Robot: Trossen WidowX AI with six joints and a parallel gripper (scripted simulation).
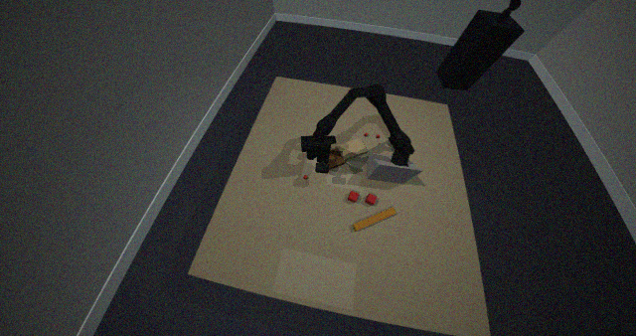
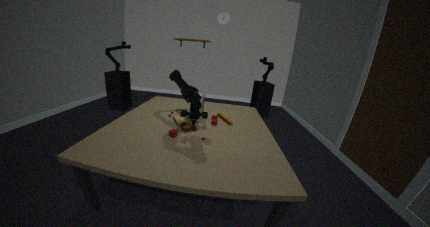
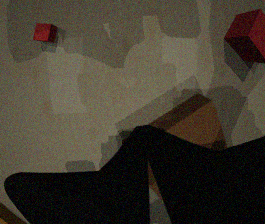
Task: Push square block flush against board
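The square block, brown, (image 1: 336,159) (image 2: 187,127) (image 3: 195,126) lies on the table. The board, pale, (image 1: 357,145) (image 2: 178,119) lies close beside it; dim light and the arm hide whether a whole side touches or whether edges are even. My gripper (image 1: 322,169) (image 2: 194,121) (image 3: 142,132) is shut and empty, with its tips low by the block. In the wrist view the black fingers cover part of the block, so contact between tips and block cannot be told.
A red cube (image 2: 173,133) (image 3: 255,36) and a smaller one (image 1: 305,177) (image 2: 203,138) (image 3: 45,32) lie near the block. Two red cubes (image 1: 353,196) (image 1: 371,199) and an orange bar (image 1: 374,220) (image 2: 225,119) lie farther off. A grey panel (image 1: 394,171) stands by the arm's base.
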